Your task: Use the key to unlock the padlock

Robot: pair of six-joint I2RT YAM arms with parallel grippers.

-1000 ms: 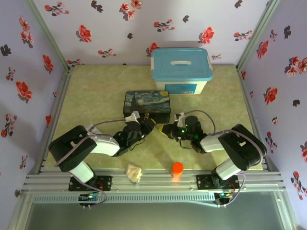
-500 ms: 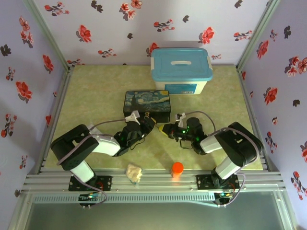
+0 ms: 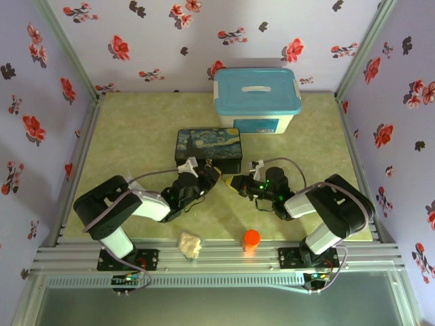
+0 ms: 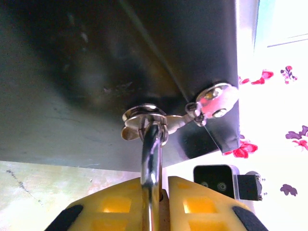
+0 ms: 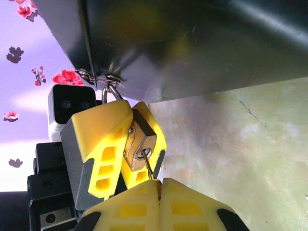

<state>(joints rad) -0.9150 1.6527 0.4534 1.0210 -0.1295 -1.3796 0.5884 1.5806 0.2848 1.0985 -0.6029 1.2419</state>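
Two tools are met at the front of the starry box (image 3: 207, 146), near the middle of a mottled pale-green tabletop (image 3: 136, 129). The padlock (image 5: 139, 144), hung by its shackle from the hasp (image 4: 144, 118) of the box, is clenched by its brass body in the left tool (image 4: 153, 192). The key (image 5: 150, 169) is entered in the keyhole and pinched in the closed right tool (image 5: 160, 192). Lilac walls (image 3: 136, 41) printed with red and dark flowers are set round three sides. A blue-lidded bin (image 3: 257, 98) is stood at the back, and an orange cylinder (image 3: 251, 239) by the near rail (image 3: 224, 255).
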